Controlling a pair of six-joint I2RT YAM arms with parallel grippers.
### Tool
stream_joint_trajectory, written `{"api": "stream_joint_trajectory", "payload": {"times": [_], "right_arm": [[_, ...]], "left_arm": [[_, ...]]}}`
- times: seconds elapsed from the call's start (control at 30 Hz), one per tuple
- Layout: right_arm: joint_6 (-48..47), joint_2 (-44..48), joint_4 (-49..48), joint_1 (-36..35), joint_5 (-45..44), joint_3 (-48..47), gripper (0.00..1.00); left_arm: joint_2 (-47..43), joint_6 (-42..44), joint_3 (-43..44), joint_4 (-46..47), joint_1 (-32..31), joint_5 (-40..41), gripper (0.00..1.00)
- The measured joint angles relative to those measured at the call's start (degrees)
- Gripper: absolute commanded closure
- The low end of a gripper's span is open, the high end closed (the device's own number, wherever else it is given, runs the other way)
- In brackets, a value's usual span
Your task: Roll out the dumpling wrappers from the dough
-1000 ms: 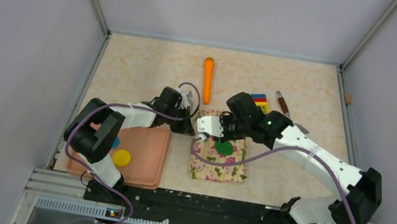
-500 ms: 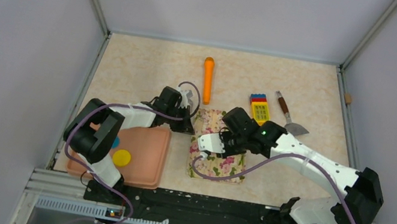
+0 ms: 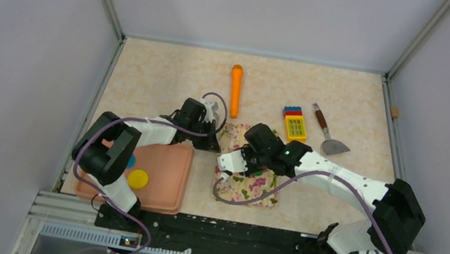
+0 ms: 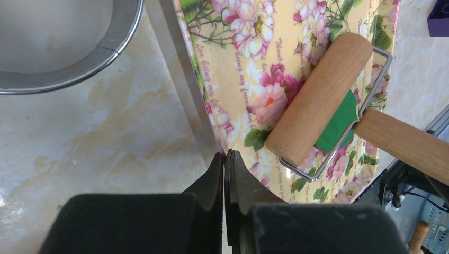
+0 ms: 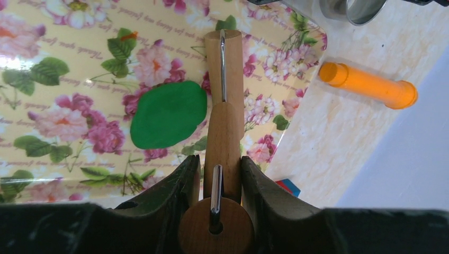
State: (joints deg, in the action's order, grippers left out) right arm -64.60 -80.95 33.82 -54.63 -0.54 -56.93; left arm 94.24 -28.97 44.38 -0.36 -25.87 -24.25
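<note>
The green dough (image 5: 168, 114), a flattened oval, lies on the floral mat (image 3: 260, 191). My right gripper (image 5: 221, 161) is shut on the wooden handle of the rolling pin (image 5: 223, 132). In the left wrist view its roller (image 4: 317, 98) is to the left of the dough (image 4: 339, 119). My left gripper (image 4: 225, 156) is shut, its tips touching the mat's left edge (image 4: 212, 106). A yellow wrapper (image 3: 138, 178) and a blue one (image 3: 131, 161), partly hidden by the left arm, lie on the pink tray (image 3: 166, 172). In the top view the right arm hides the dough.
An orange cylinder (image 3: 234, 91) lies behind the mat. A toy brick block (image 3: 295, 123) and a scraper (image 3: 328, 134) are at the back right. A metal ring cutter (image 4: 63, 53) sits just left of the mat's far corner. Grey walls close in the table.
My right arm has lowered the rolling pin toward the mat, and it now covers the dough in the top view. The left arm has not moved.
</note>
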Motion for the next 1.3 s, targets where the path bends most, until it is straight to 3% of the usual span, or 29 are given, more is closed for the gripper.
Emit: {"api": "stream_joint_trajectory", "payload": {"times": [0.2,0.5,0.87,1.3], "right_arm": [[1.7,-2.3,-2.6,0.1,-3.8,-1.7,1.00],[6.3,-2.7,9.7,0.4,-1.7,-15.0,1.00],[6.4,1.7,17.8,0.0,1.3,-8.0,1.00],[2.3,-0.9,0.7,1.3,-2.4,-0.8,1.00]], "left_arm": [[0.0,0.0,0.0,0.0,0.0,0.0,1.00],[0.0,0.3,0.0,0.0,0.0,0.0,1.00],[0.0,0.4,0.0,0.1,0.0,0.0,1.00],[-0.4,0.5,-0.2,0.2,-0.2,0.6,1.00]]}}
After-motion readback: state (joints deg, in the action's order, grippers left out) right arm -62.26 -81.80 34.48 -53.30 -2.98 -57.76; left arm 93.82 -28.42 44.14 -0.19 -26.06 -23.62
